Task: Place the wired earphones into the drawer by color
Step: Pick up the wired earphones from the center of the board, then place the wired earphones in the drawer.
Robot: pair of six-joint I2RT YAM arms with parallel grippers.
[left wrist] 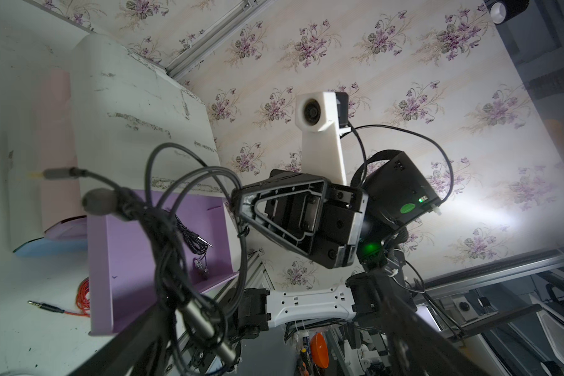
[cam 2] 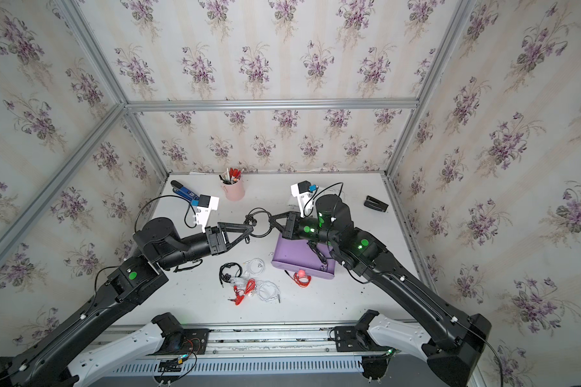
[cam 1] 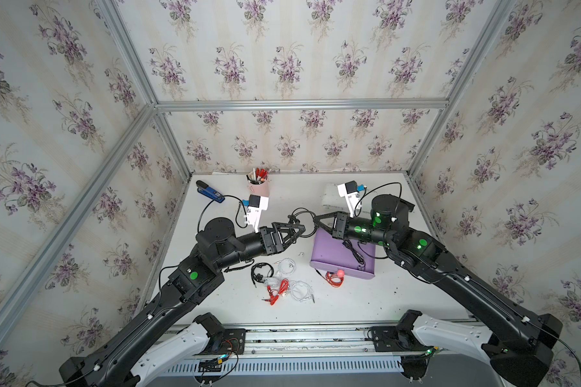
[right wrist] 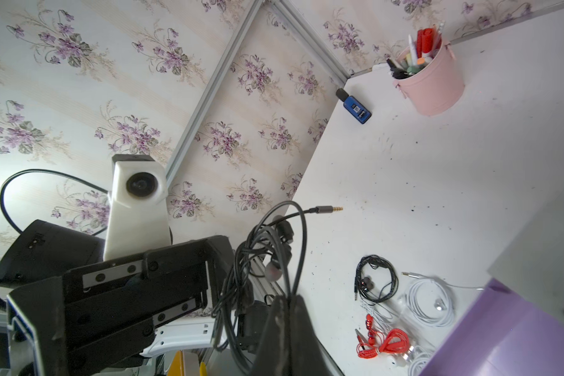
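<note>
Reads as L→R handoff mid-air over table (cam 1: 299, 191) centre, just off the purple drawer (cam 1: 329, 254) rear corner; drawer's on R arm's side, so R carries. R gripper (cam 1: 315, 218) clenched on the black earphones (left wrist: 134, 203), bundle dangling from its tip. L gripper (cam 1: 302, 230) jaws spread wide, gripping nothing afaict.
</note>
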